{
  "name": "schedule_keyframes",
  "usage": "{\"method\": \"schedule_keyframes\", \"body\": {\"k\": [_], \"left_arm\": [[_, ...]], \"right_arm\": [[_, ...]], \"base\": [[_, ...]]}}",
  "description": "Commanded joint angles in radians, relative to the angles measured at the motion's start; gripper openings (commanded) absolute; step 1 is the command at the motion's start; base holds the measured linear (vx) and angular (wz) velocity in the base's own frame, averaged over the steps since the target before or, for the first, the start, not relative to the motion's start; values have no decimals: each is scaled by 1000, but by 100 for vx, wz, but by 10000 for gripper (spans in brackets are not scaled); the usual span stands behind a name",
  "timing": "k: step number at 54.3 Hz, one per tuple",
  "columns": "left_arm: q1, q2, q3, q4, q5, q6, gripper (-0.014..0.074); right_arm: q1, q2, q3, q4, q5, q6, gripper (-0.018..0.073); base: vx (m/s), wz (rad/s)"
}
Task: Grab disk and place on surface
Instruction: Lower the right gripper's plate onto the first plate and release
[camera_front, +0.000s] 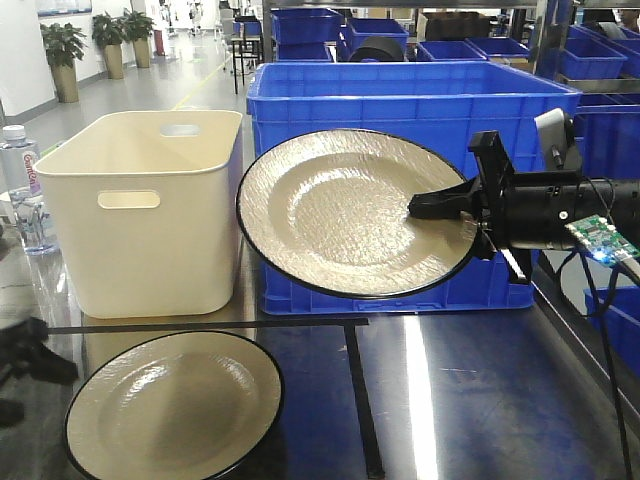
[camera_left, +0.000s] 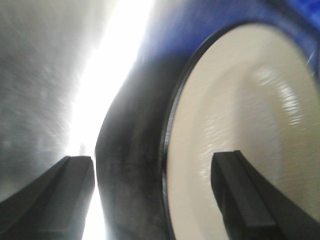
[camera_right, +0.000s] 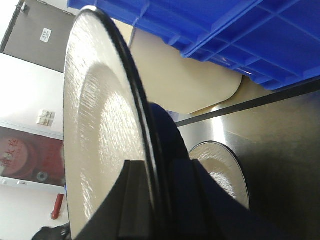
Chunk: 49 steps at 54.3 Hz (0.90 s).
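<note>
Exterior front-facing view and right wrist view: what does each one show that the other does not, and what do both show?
Only front: a water bottle and potted plants. Only wrist: a grey door. Both: the right gripper shut on the held plate, the blue crate, the cream bin, the second plate on the table.

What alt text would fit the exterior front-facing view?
The right pincer holds a black-rimmed plate slightly tilted by its rim above the metal table. A second plate lies flat on it; a cream bin and blue crate stand behind.
</note>
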<state>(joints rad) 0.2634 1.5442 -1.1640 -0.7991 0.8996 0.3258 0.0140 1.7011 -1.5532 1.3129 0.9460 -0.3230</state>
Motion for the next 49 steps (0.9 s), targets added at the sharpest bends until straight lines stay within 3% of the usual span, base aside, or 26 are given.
{"method": "schedule_keyframes", "body": {"k": [1, 17, 25, 41, 49], "left_arm": [[13, -130, -34, -50, -13, 3, 582], [14, -365, -34, -50, -37, 9, 582], [14, -422, -34, -50, -44, 8, 582], [14, -429, -34, -53, -16, 8, 582], [14, -429, -34, -53, -20, 8, 582]], "right_arm": [[30, -58, -42, 119, -28, -3, -8], [345, 40, -42, 108, -279, -4, -8], [446, 123, -42, 108, -346, -4, -8], [464, 205, -42, 103, -330, -22, 22], [464, 221, -42, 19, -327, -26, 102]], "base": [[0, 0], [0, 0], [0, 0], [0, 0], [0, 0]]}}
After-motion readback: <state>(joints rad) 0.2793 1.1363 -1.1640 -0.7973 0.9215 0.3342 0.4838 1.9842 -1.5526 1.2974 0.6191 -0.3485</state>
